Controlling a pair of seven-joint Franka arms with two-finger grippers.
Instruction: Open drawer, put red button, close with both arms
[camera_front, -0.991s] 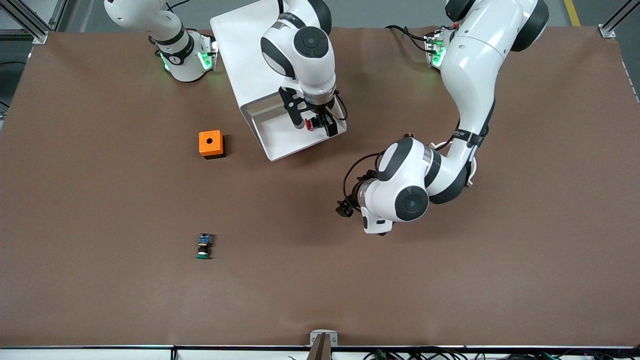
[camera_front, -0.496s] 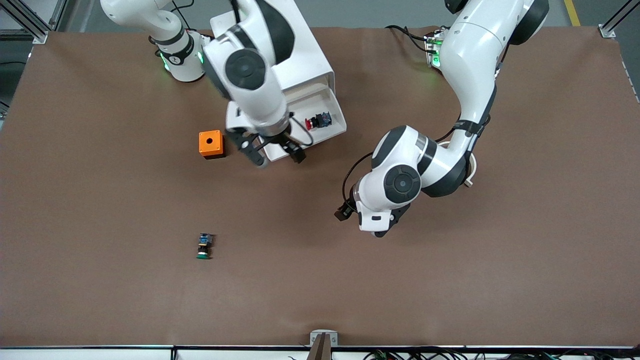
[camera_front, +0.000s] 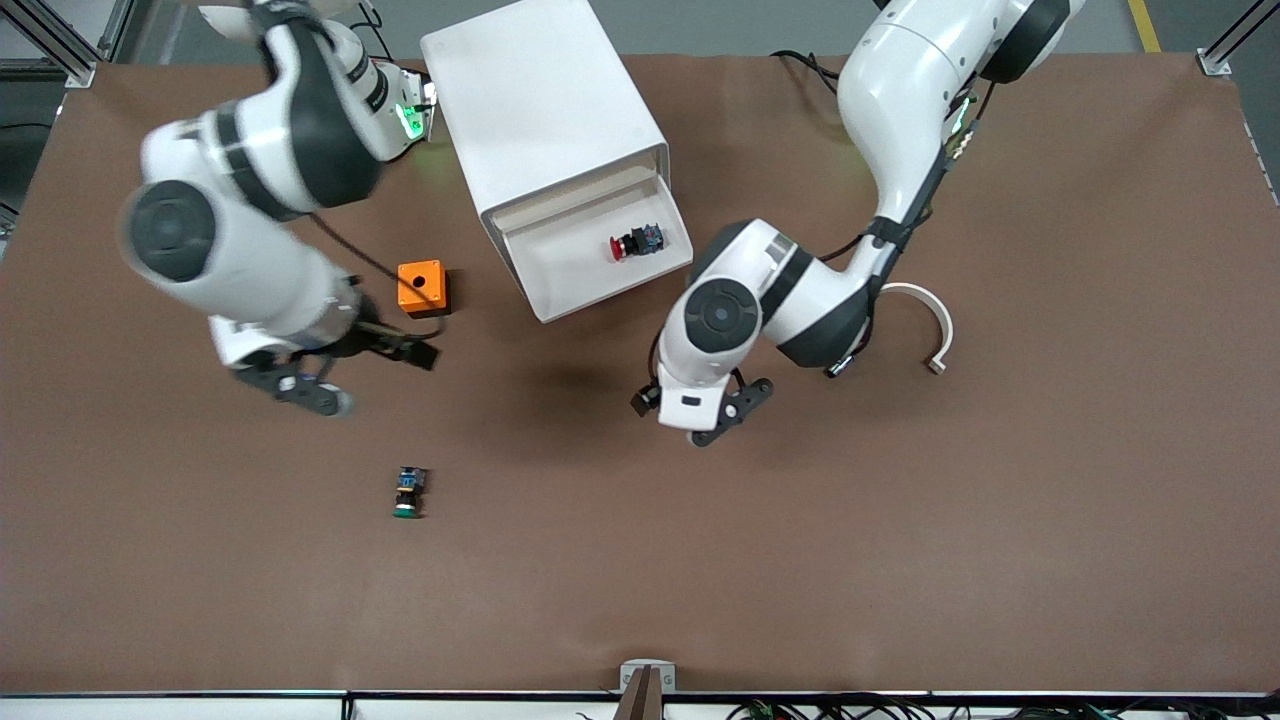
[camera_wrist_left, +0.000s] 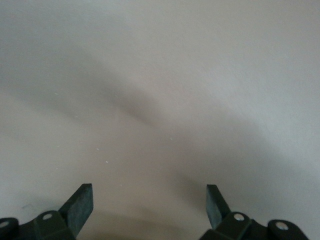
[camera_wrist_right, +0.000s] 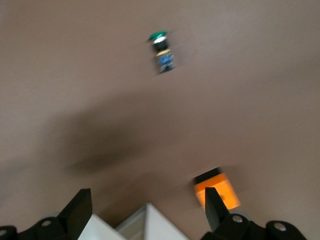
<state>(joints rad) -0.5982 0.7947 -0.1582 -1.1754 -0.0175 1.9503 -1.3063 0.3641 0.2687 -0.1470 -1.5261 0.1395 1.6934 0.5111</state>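
Now red button (camera_front: 634, 243) lies in open drawer (camera_front: 560, 282); left claw (camera_front: 722, 412), right claw (camera_front: 345, 372) both spread, empty.

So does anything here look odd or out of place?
One thing: a white curved piece lies loose on the table, beside the left arm's elbow. Otherwise things look orderly: the red button lies in the open drawer, and both grippers are empty.

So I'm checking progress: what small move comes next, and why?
Probably bring the left gripper to the drawer front to start pushing it shut. The red button already lies inside the open drawer, and both grippers, the right gripper too, are open and empty over the table.
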